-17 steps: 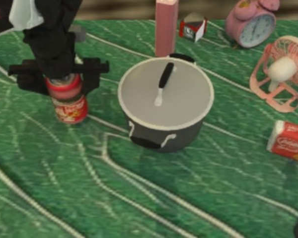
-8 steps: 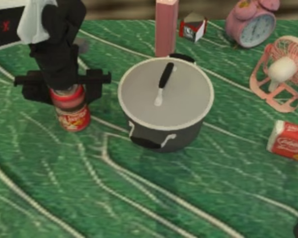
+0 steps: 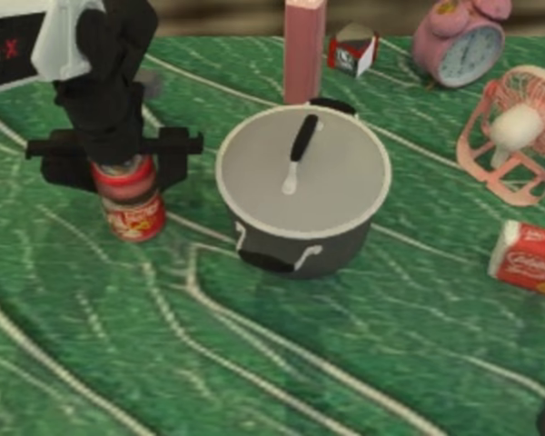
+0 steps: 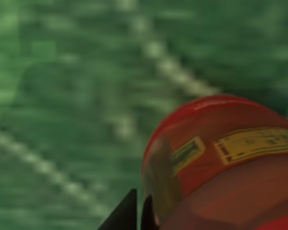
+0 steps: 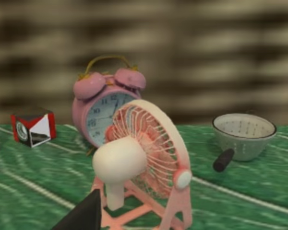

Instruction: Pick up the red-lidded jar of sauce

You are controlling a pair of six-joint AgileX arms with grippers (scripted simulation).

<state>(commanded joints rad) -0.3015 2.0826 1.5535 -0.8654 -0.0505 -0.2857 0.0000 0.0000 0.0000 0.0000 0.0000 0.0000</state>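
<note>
Red-lidded jar of sauce [image 3: 132, 200] clamped by left hand [image 3: 120, 168], lowered a little since 1.0 s ago (unchanged last half-second); lift apparently complete. Right hand partly seen.

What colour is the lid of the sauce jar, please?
Red, clearest in the top view: the jar's lid, gripped by the left gripper.

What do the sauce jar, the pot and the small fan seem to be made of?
The red-lidded jar of sauce, held by the left hand: probably glass or plastic with a glossy printed label and a smooth red lid. The pot: likely metal, with a matte dark wall, grey lid and black handle. The fan: apparently pink plastic, with a thin moulded grille.
</note>
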